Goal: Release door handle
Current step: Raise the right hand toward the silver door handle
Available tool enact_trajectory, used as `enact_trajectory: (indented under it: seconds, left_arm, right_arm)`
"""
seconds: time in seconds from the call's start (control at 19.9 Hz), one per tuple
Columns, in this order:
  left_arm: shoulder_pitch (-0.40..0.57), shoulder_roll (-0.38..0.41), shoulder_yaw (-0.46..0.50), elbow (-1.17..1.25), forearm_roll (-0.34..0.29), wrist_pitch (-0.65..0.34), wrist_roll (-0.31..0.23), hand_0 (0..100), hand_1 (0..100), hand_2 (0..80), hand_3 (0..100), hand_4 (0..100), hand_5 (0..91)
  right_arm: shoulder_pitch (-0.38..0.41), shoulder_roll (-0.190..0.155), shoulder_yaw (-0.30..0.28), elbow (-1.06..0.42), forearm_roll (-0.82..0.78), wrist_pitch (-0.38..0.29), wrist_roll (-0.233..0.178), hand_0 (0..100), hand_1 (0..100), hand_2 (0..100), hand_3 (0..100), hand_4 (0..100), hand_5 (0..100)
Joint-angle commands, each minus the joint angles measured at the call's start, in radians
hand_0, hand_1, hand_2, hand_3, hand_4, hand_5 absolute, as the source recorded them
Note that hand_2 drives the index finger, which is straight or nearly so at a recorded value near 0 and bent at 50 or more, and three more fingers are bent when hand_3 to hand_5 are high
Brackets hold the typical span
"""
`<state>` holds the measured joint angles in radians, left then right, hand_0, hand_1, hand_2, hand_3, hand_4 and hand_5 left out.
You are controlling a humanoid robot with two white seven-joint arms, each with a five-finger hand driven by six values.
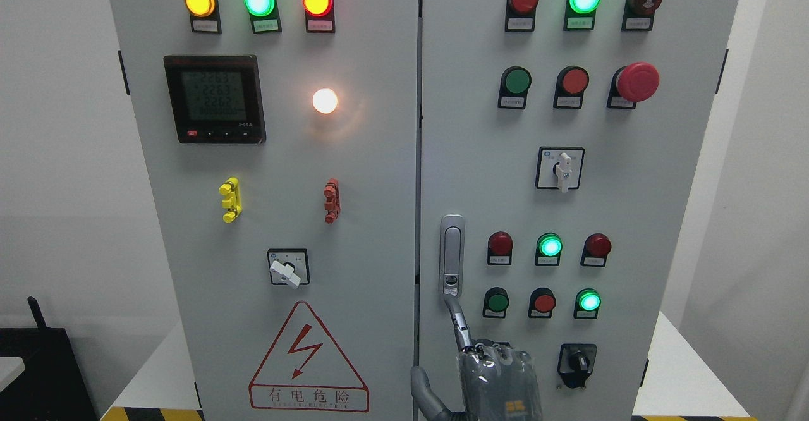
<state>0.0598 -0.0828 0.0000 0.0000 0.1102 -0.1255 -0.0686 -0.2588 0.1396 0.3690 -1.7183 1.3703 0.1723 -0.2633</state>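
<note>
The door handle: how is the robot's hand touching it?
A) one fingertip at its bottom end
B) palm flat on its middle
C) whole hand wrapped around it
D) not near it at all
A: one finger of the hand points up and reaches the bottom end of the handle; the others stay curled.

Matt grey painted metal cabinet door (480,174), brushed silvery metal door handle (452,253), glossy plastic buttons (517,81)

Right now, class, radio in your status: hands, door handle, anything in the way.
Right hand low at the right door, one finger extended up to the door handle, tip at its lower end. Handle flush, not gripped. Left hand out of view. Nothing in the way.
</note>
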Motion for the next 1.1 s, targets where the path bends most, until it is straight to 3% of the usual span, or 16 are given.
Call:
enact_trajectory:
  seconds: [0.0,0.25,0.5,1.05]
  left_arm:
    - [0.0,0.0,-0.012,-0.015,0.0,0.0,0.0,12,39,0.0,0,0,0.0]
    - [0.0,0.0,-0.012,-0.015,0.0,0.0,0.0,12,39,0.0,0,0,0.0]
    - [0.0,0.0,-0.012,-0.015,0.0,0.0,0.0,12,39,0.0,0,0,0.0]
    - [0.0,0.0,-0.012,-0.015,0.0,0.0,0.0,12,39,0.0,0,0,0.0]
  right_arm:
    - [-0.025,0.002,0.01,0.06,0.007,0.035,0.004,34,38,6,100,100,100]
    - [-0.022,0.002,0.008,0.06,0.007,0.042,0.007,34,38,7,100,100,100]
    - [-0.025,0.002,0.008,0.06,0.007,0.042,0.039,34,38,8,100,100,100]
    - [-0.043,0.003,-0.005,0.063,0.007,0.042,0.039,34,37,8,100,100,100]
